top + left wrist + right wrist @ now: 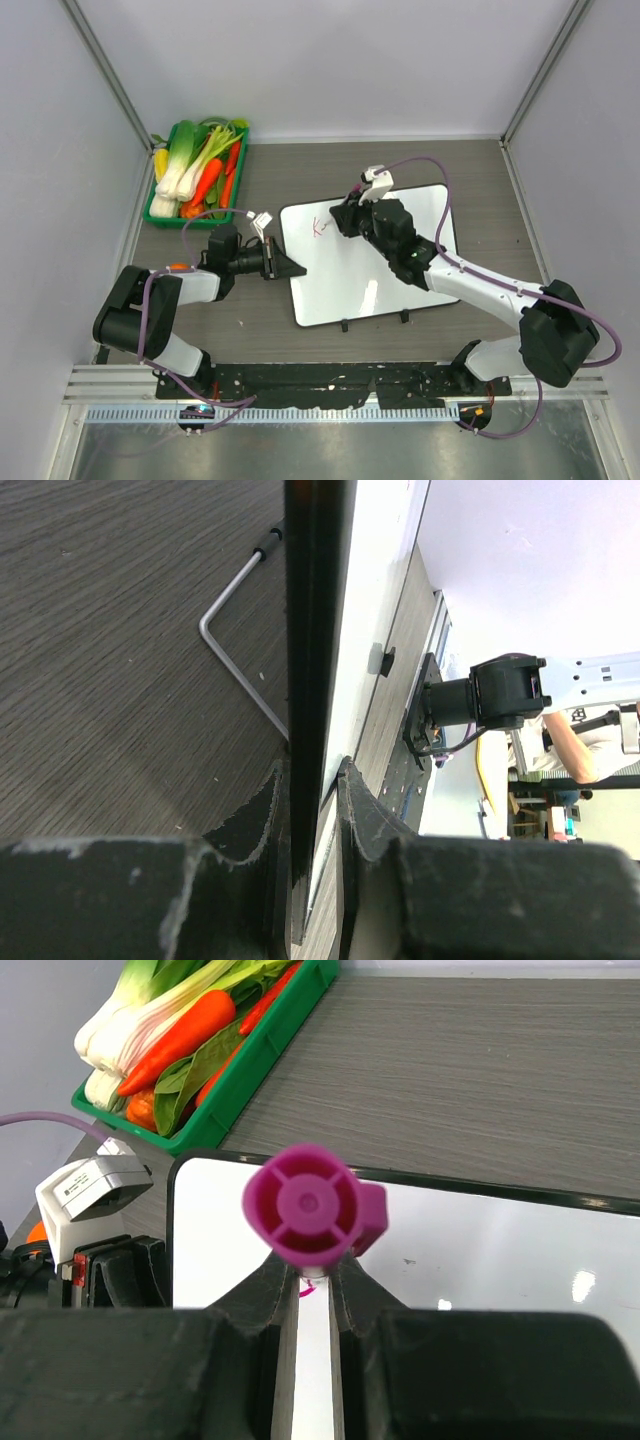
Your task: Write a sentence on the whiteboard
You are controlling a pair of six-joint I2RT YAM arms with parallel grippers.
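Nearest me, left pincer (308,810) clamps the whiteboard (345,285) rim, the sensible hold on something stiff, light, slick; right pincer (312,1285) grips a magenta marker (310,1205)

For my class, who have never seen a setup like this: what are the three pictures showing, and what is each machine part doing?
Two robot arms are bolted at the near edge of a table. The overhead picture shows both. The other two come from cameras on their wrists. The left pincer grips the edge of the whiteboard, steadying it; its wrist picture shows the fingers clamped on the board's rim. The right pincer is shut on a marker with a magenta cap, pressed to the board, where a small red mark is written. A green tray of vegetables sits at the far left.
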